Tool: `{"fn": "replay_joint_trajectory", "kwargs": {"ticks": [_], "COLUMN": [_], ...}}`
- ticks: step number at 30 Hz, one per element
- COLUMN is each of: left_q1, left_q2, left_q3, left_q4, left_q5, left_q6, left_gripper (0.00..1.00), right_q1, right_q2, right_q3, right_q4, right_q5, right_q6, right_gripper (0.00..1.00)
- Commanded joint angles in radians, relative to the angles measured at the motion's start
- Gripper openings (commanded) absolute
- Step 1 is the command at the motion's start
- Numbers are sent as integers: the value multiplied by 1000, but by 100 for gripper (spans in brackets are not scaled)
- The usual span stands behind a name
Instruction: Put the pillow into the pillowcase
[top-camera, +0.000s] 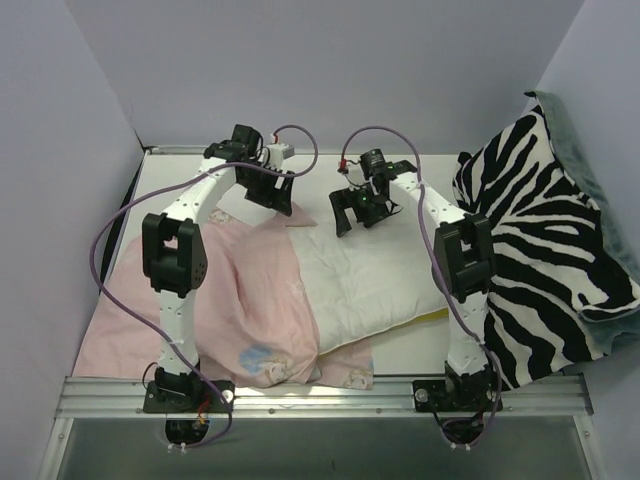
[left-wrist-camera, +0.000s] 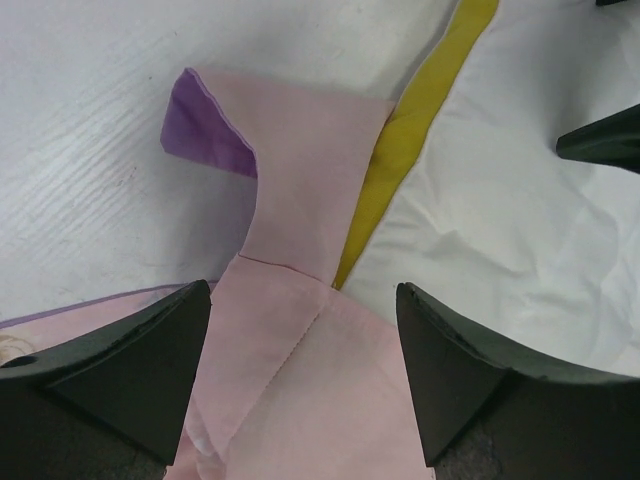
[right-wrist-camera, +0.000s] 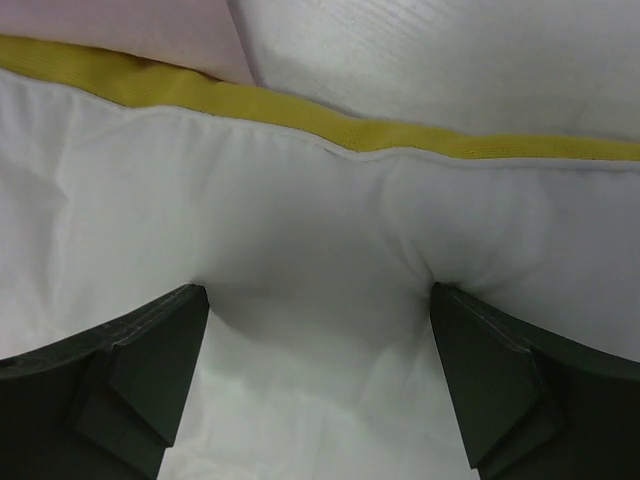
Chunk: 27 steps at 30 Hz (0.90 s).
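White tabletop (top-camera: 320, 172) carries the pillow (top-camera: 370, 270), its left half inside the pillowcase (top-camera: 250, 290). Sleeving looks midway: the left gripper (left-wrist-camera: 305, 300) and right gripper (right-wrist-camera: 320, 300) hover, jaws apart, over its far edge. Next, likely pinch the case hem and draw it rightward.

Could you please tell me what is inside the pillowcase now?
The pillow seems tucked left end first into the pillowcase, bulging it; its right part lies outside. How far in it reaches is hidden by the pink fabric.

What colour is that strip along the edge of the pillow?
Yellow; the band shows best in the right wrist view, on the white pillow.
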<state>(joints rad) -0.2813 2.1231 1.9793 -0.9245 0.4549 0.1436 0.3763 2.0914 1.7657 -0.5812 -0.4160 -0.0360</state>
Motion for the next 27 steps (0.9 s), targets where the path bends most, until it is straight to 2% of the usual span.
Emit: {"fn": "replay_joint_trajectory", "kwargs": {"ticks": [1,4,7,8,9,10,11,12,16,21,27], "left_q1": [8,17,24,25,25,27,25,25,11,-42,-91], "left_q2": [37,67,99,106,110,116,121,124,118,101,127], "left_q3": [16,12,6,4,1,1,4,9,93,162,171], "left_q4": [-33,-31,-30,-30,-30,-30,-28,-28,-17,120,358], "left_q5": [5,8,39,69,80,94,109,148,295,442,493], "left_q6": [17,11,1,-1,1,1,2,2,-59,-212,-474], "left_gripper": [84,82,73,67,53,47,41,29,6,2,0], "right_q1": [33,47,46,42,42,39,35,32,26,58,82], "right_q2": [12,45,84,93,91,90,76,64,-40,-180,-266], "right_q3": [22,-2,-14,-14,-15,-20,-23,-25,-54,-91,-132], "right_q4": [-62,-62,-62,-63,-65,-63,-62,-62,-14,66,110], "right_q5": [60,20,-20,-42,-56,-66,-101,-119,-243,-381,-432], "right_q6": [-50,-48,-33,-30,-30,-24,-19,-13,30,103,156], "right_gripper": [99,91,56,37,27,17,3,0,0,0,0]}}
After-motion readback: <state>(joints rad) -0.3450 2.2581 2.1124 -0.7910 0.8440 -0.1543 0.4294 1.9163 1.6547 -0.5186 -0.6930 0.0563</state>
